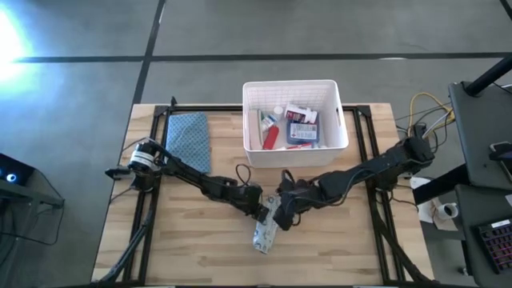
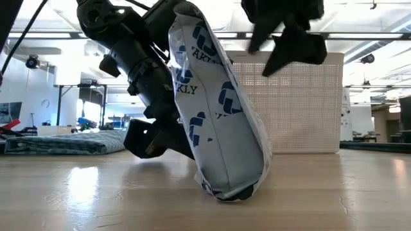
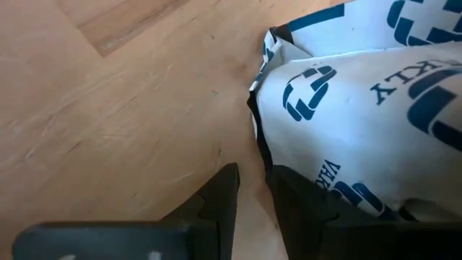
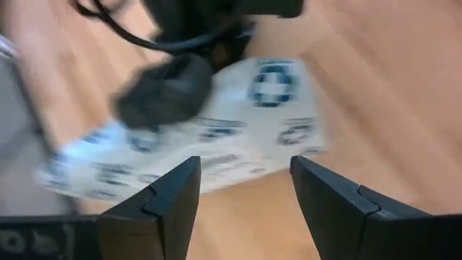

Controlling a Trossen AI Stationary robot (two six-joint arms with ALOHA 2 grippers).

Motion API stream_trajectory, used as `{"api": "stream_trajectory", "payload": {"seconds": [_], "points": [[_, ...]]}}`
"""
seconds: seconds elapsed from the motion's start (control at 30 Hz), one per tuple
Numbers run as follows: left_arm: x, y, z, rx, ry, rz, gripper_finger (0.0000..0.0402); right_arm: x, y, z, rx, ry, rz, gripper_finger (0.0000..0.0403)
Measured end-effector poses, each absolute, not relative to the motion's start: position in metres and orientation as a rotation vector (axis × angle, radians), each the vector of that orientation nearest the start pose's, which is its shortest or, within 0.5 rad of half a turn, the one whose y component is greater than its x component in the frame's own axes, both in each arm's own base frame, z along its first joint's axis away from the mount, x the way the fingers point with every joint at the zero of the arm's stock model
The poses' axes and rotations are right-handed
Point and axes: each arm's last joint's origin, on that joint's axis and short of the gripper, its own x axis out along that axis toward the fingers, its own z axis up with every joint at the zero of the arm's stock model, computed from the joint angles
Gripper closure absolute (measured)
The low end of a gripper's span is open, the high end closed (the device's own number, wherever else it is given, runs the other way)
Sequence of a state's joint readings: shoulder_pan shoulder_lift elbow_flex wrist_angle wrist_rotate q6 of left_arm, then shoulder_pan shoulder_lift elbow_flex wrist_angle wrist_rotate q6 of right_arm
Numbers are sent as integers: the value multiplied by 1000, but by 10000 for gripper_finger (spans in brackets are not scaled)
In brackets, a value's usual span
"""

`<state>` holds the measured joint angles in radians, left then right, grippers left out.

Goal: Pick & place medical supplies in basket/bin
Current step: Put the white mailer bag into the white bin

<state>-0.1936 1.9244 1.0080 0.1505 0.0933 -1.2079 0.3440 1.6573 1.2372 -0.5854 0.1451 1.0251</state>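
Note:
A white pouch with blue logos (image 1: pixel 266 228) (image 2: pixel 218 109) stands steeply tilted on the table's near middle. My left gripper (image 1: pixel 262 210) (image 3: pixel 253 198) is at the pouch's lower end, with its fingers almost together. My right gripper (image 1: pixel 282 204) (image 4: pixel 245 195) hovers open just above and to the right of that end and touches nothing; in the low view it hangs to the right of the pouch's upper part. The white lattice basket (image 1: pixel 246 120) (image 2: pixel 302 109) sits at the far middle and holds a pill bottle, red-and-white tubes and a blue-white box. My left gripper holds the pouch by a side edge (image 3: pixel 258 137) near its lower end, slanting down from the table's left. The pouch body covers one finger (image 3: pixel 310 209), so the pinch itself is hidden. The pouch stands steeply tilted with its lower end (image 2: pixel 231 189) on the table.
A folded blue-grey patterned cloth (image 1: pixel 189 140) (image 2: pixel 58 142) lies at the far left. Bare wood stretches along the near edge and on both sides of the pouch. A black frame rail runs along the far edge beside the basket.

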Motion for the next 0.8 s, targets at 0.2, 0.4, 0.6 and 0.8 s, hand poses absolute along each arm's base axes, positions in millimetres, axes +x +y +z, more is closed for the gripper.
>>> {"api": "stream_trajectory", "payload": {"seconds": [0.2, 0.4, 0.6, 0.8], "points": [[371, -76, 127, -1099, 832, 221, 327, 320, 110, 238, 279, 1022, -143, 193], [372, -77, 129, -1092, 832, 215, 327, 326, 107, 250, -160, 984, 7, 193], [382, -82, 142, -1016, 789, 150, 327, 337, 92, 243, -260, 1011, 43, 193], [383, -80, 144, -994, 779, 195, 327, 335, 89, 237, -344, 1077, 96, 191]]}}
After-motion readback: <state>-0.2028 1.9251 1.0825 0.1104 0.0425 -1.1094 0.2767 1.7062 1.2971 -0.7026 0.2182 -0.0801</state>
